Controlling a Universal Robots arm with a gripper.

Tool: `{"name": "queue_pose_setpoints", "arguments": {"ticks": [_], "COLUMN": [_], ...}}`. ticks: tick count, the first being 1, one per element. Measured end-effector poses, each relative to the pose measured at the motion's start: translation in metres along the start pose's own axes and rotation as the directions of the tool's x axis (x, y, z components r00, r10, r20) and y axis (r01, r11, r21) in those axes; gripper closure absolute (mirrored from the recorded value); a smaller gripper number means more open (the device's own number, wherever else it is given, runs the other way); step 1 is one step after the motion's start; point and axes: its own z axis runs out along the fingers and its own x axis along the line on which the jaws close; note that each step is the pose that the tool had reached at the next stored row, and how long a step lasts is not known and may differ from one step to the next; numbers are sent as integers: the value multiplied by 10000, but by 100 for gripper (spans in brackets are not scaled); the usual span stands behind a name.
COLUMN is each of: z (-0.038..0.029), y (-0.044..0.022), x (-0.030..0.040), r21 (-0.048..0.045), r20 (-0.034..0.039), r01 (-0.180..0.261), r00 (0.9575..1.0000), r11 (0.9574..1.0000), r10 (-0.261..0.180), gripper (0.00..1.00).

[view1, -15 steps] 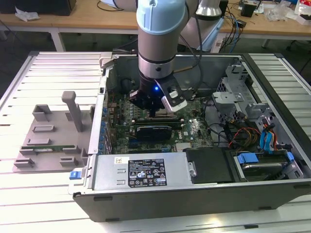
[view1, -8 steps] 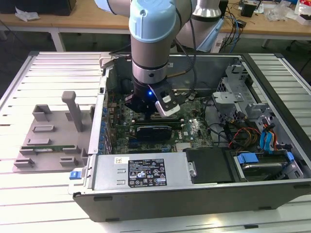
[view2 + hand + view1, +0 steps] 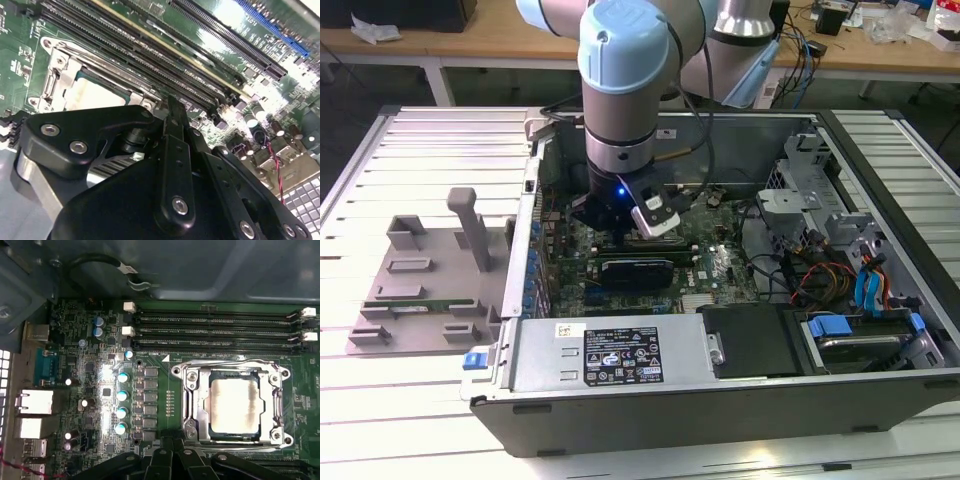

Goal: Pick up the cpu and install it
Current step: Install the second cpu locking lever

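One cpu (image 3: 235, 406) sits seated in the motherboard's socket frame (image 3: 192, 405), at about 2 o'clock from the end effector (image 3: 175, 460) in the first wrist view. The end effector's fingers are together; it hangs inside the open computer case (image 3: 740, 395) on the table (image 3: 430, 140).

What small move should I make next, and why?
Probably raise the tool straight up a little. In the first wrist view the cpu already lies flat inside the socket frame, apart from the tool, so a clearer look at its seating seems wise.
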Motion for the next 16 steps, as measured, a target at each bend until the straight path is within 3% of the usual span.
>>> {"name": "queue_pose_setpoints", "arguments": {"ticks": [5,9,11,14,16], "z": [15,-102,-111,-110,-108], "y": [-2,11,10,9,13], "x": [1,-22,-66,-313,-419], "r21": [-9,-1,21,230,350], "r20": [-5,-9,-34,-236,-329], "r01": [59,62,58,38,31], "r00": [10000,10000,10000,9997,9995], "r11": [10000,10000,10000,9997,9994], "r10": [-59,-62,-58,-33,-19], "gripper": [89,89,89,89,89]}}
